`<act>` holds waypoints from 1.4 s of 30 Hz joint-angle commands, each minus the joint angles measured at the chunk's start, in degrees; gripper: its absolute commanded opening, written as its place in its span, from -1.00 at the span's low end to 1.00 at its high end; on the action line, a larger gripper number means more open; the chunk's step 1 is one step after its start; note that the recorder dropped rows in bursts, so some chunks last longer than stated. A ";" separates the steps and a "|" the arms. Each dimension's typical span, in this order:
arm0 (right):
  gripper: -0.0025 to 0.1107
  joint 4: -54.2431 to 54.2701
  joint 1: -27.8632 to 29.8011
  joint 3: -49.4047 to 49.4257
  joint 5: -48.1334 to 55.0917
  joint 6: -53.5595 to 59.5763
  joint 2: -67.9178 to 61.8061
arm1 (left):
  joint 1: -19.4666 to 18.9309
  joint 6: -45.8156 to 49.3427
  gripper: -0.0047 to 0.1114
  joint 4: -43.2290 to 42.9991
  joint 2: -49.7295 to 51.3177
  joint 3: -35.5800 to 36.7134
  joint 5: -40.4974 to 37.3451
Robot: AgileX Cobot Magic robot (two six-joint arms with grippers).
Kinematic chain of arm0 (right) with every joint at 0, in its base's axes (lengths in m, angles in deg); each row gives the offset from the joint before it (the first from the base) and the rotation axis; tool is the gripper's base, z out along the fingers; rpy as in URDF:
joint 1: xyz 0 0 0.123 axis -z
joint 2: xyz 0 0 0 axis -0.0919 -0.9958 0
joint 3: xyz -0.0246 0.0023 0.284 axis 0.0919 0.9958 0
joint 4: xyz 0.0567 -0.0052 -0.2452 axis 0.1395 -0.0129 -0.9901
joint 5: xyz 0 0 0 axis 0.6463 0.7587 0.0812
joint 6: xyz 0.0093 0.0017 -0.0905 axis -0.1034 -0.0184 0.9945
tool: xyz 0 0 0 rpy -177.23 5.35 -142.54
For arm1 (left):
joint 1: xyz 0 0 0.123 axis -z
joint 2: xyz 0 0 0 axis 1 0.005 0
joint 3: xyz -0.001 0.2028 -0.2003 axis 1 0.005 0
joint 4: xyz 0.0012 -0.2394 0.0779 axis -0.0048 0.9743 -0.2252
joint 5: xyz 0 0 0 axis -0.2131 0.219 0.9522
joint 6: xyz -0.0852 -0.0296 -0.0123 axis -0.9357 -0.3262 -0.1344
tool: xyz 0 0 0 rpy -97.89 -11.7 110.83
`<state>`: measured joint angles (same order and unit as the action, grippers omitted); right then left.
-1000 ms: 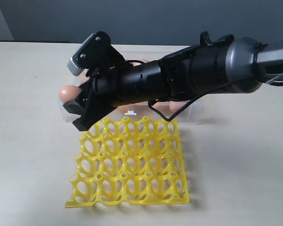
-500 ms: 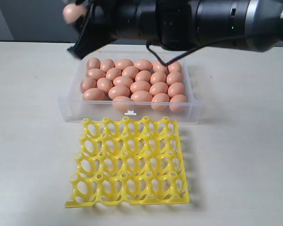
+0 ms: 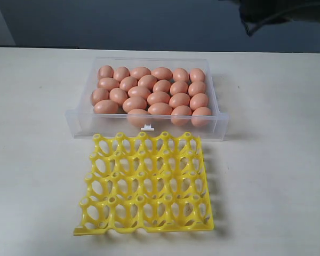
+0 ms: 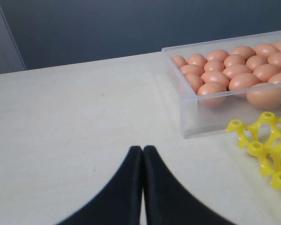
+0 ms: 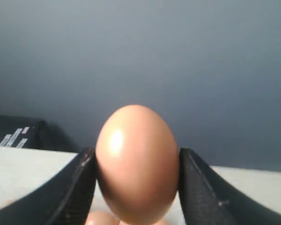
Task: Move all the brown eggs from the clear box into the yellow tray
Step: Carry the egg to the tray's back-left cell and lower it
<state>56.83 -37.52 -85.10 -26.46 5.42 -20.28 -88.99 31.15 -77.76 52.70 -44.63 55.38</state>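
Note:
Several brown eggs (image 3: 149, 95) fill the clear box (image 3: 80, 124) at the back of the table; they also show in the left wrist view as brown eggs (image 4: 234, 70) in the clear box (image 4: 189, 119). The yellow tray (image 3: 146, 184) lies in front of the box with no egg in its cups; a corner of the yellow tray (image 4: 267, 145) shows from the left wrist. My right gripper (image 5: 136, 161) is shut on one brown egg (image 5: 136, 164), raised high; only a dark part of that arm (image 3: 280, 10) shows at the exterior view's top edge. My left gripper (image 4: 142, 149) is shut and holds nothing, low over the table left of the box.
The pale table (image 3: 266, 176) runs back to a dark grey wall. A small white tab (image 3: 146, 127) sits on the box's near wall. A dark object (image 5: 18, 133) stands at the table's far edge in the right wrist view.
My right arm has lifted the egg from just above the tray's back left corner, up and to the right, almost out of the exterior view. Box, eggs and tray have not moved.

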 commanded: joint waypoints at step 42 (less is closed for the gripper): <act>-0.97 -123.09 -7.80 33.27 -31.14 -114.84 -17.02 | -0.23 -0.03 -0.91 0.00 -0.28 0.23 0.60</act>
<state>-67.50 -45.29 -51.82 -59.20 -109.40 -37.22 -88.99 31.15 -77.76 52.70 -44.63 55.38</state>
